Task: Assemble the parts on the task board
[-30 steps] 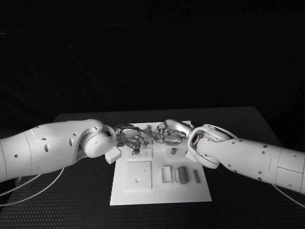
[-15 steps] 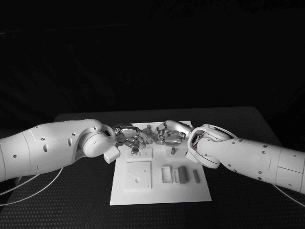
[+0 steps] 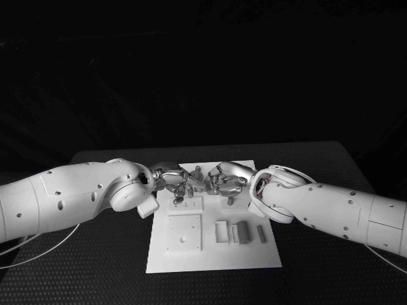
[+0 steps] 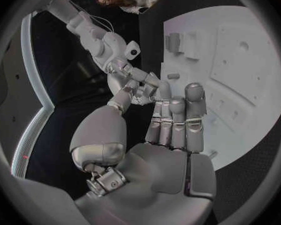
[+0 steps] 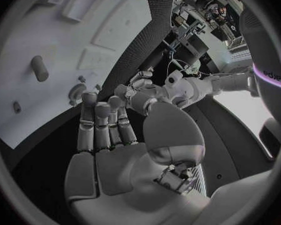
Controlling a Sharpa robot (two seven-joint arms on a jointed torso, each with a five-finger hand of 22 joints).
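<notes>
**Board still mostly loose, both hands working at its far end**

Black table (image 3: 332, 254), dark room beyond, and the white task board (image 3: 213, 254) lying square in the middle in front of me. On its near half I see a large square plate (image 3: 184, 232) with a few holes, lying flat, and just beside it two open rectangular frames, a thick cylinder and a thin rod lying side by side. None of these looks fitted to anything; I judge them untouched.

My left hand (image 3: 173, 184) and right hand (image 3: 224, 181) meet over the board's far end, fingers close to one another. From the wrist cameras, the left hand (image 4: 172, 120) has its fingers partly curled together with the thumb apart, and the right hand (image 5: 106, 125) looks the same; I see nothing held in either palm. Whether a fingertip is pressing a small part down there I cannot tell from the head view.

A short peg (image 5: 39, 68) lies loose on the board near the right hand. My reading: early in the job, most of the assembly is left.
</notes>
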